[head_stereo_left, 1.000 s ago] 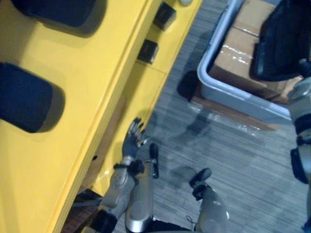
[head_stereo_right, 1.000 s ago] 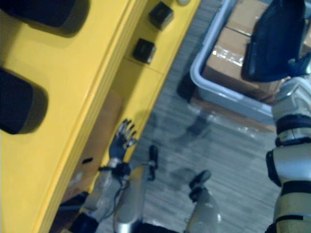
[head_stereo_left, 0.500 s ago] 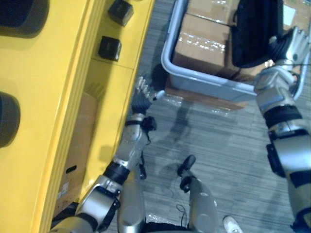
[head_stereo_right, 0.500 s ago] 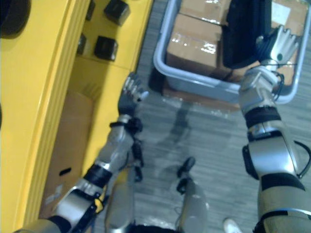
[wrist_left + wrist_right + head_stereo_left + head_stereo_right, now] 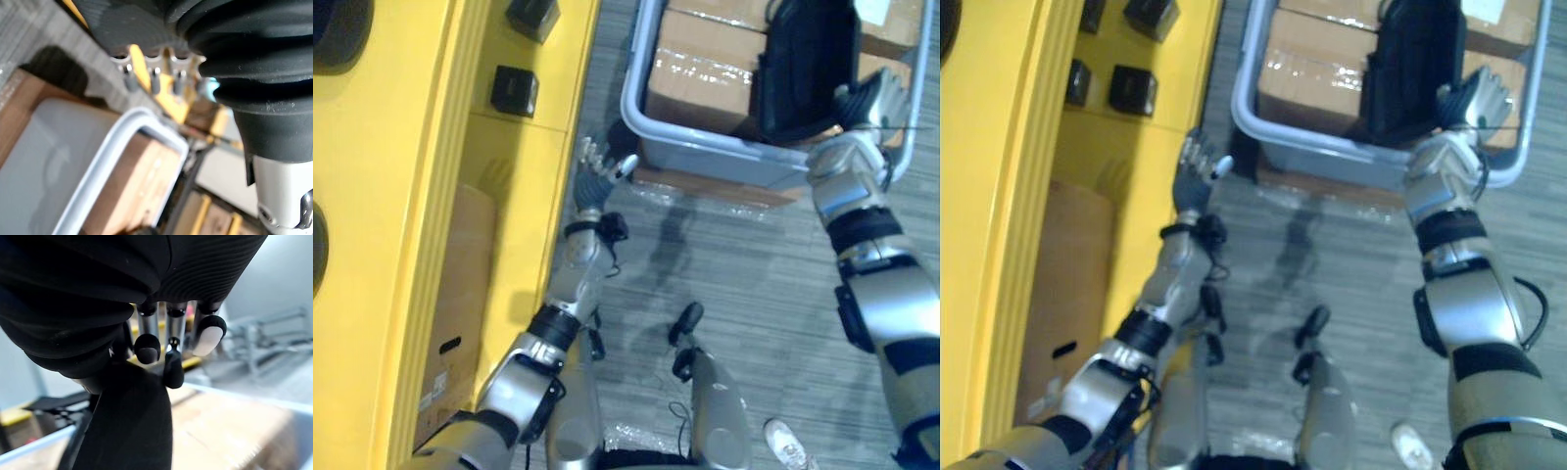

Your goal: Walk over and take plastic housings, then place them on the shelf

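Several boxes (image 5: 695,73), one housing (image 5: 803,69) in bin (image 5: 724,166)

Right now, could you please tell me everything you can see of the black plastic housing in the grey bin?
The plastic housing is a large black shell with rounded corners and a matte surface that looks like moulded plastic. It sits tilted inside the grey bin, on top of the taped cardboard boxes packed there. The right hand holds it at the edge nearest the robot, with its fingers curled onto that edge. Nothing else appears to touch it.
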You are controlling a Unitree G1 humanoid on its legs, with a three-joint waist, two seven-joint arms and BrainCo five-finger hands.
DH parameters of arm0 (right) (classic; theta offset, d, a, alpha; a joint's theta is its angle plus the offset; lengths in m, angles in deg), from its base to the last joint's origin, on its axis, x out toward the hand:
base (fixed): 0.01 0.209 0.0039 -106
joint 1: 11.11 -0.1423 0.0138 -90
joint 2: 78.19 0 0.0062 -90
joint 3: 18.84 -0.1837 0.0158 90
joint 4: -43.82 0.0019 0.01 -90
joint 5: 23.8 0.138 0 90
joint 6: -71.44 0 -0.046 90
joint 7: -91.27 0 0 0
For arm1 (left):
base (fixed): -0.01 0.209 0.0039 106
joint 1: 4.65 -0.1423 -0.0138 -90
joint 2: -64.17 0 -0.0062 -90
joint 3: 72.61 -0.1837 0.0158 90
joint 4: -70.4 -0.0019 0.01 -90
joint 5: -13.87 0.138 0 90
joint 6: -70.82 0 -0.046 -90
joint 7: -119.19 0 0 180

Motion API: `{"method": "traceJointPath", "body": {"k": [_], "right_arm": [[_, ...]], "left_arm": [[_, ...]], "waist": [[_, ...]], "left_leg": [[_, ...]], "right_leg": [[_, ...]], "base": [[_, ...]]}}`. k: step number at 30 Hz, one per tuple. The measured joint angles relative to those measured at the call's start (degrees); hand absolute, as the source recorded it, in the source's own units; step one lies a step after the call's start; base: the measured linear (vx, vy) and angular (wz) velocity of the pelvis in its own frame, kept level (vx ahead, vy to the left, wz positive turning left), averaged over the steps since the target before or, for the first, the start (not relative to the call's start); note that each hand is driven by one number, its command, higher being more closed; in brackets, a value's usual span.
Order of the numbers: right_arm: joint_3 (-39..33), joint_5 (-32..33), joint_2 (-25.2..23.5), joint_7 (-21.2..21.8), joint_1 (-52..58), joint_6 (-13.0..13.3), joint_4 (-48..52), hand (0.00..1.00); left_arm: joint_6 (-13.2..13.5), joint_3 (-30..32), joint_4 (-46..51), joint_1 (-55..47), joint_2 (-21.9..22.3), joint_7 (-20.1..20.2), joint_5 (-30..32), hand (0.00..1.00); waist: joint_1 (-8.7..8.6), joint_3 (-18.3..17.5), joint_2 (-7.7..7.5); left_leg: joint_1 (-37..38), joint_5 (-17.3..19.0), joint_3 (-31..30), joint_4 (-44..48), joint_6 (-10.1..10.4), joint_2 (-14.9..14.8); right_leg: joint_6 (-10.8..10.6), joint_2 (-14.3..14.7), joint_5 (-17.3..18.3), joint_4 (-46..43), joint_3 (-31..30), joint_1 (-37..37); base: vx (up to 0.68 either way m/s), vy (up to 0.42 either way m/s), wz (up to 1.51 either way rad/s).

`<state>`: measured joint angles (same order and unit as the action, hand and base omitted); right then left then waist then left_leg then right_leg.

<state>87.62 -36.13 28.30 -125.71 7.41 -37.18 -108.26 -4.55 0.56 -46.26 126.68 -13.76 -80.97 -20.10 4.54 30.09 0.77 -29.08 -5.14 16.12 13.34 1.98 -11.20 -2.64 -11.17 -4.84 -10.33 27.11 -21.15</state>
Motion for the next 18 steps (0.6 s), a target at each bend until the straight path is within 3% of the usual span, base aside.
{"method": "traceJointPath", "body": {"k": [2,6,11,18], "right_arm": [[-0.01,0.23,0.00,-1.77,-0.57,0.19,-0.09,1.00],[0.01,-1.91,0.03,-4.44,-2.44,2.35,-0.02,1.00],[0.01,-5.07,0.04,-5.57,-2.49,4.14,2.25,1.00],[0.03,-8.95,0.02,-6.85,-2.72,7.26,10.18,1.00]], "left_arm": [[0.05,-1.07,0.00,-1.47,0.06,0.62,-1.02,0.00],[-0.61,-1.97,0.00,-3.36,1.22,2.99,-8.77,0.00],[-2.29,-1.72,-1.57,-1.25,1.74,5.04,-13.98,0.00],[-3.59,1.10,-7.35,6.38,1.52,5.07,-15.71,0.00]], "waist": [[0.21,0.00,0.03],[0.57,0.01,0.07],[0.65,0.01,0.08],[-1.65,0.01,0.07]], "left_leg": [[0.00,-0.05,-0.07,-0.04,-0.07,0.16],[0.00,-0.23,-0.31,-0.16,-0.32,0.60],[0.02,-0.22,-0.28,0.27,-0.33,0.62],[0.78,-0.03,1.32,1.19,-0.50,-0.50]], "right_leg": [[-0.01,-0.14,0.00,0.00,0.08,0.00],[-0.06,-0.66,0.03,-0.24,0.48,0.05],[-0.17,-0.78,-0.03,-0.42,0.36,0.12],[0.06,0.11,-0.97,0.04,-1.44,0.11]], "base": [[0.02,0.031,0.03],[0.00,0.031,0.05],[-0.01,0.008,0.00],[-0.03,0.001,-0.13]]}}
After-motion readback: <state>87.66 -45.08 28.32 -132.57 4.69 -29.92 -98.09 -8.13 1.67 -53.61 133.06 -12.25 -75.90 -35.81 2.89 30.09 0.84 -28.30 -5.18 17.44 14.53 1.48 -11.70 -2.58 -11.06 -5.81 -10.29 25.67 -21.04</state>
